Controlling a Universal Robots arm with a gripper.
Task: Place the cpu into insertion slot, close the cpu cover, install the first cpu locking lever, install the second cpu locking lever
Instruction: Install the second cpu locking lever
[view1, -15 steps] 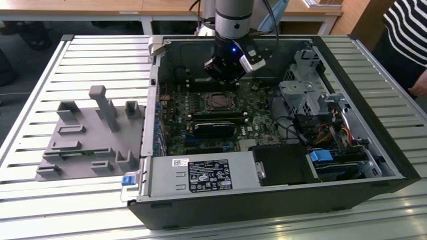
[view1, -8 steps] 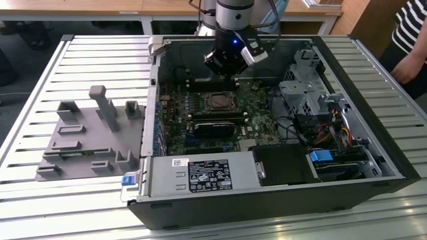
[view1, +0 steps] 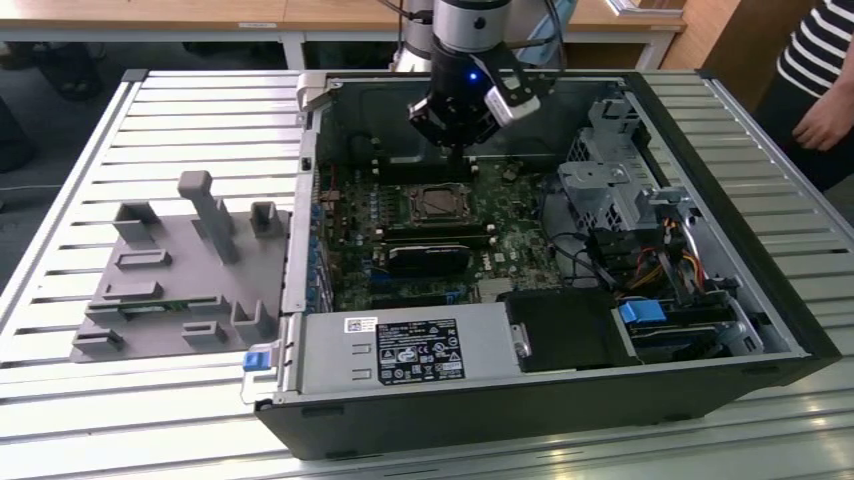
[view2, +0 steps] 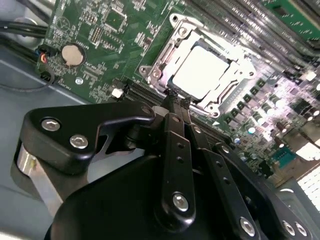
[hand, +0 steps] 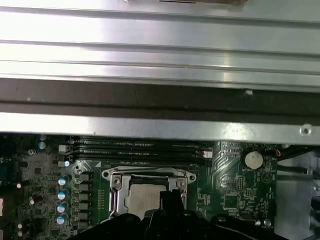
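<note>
The cpu (view2: 202, 72) lies flat in the insertion slot (view1: 434, 203) on the green motherboard, its silvery top showing. The cpu cover (view2: 162, 52), a silvery frame, lies down around the chip, which shows through its window. In the first wrist view the cpu (hand: 142, 200) and the cpu cover (hand: 116, 185) sit just past the black fingers. My gripper (view2: 176, 100) hangs just above the edge of the socket, shut with nothing between its fingers. In the exterior view the gripper (view1: 461, 150) is over the far side of the socket. I cannot tell how the locking levers stand.
Black memory sticks (view1: 427, 240) lie on the near side of the socket. A power supply (view1: 400, 350) fills the case's front; cables and a drive bay (view1: 627, 200) crowd the exterior view's right. A grey fixture (view1: 174, 270) sits at the left. A person (view1: 821, 70) stands at the far right.
</note>
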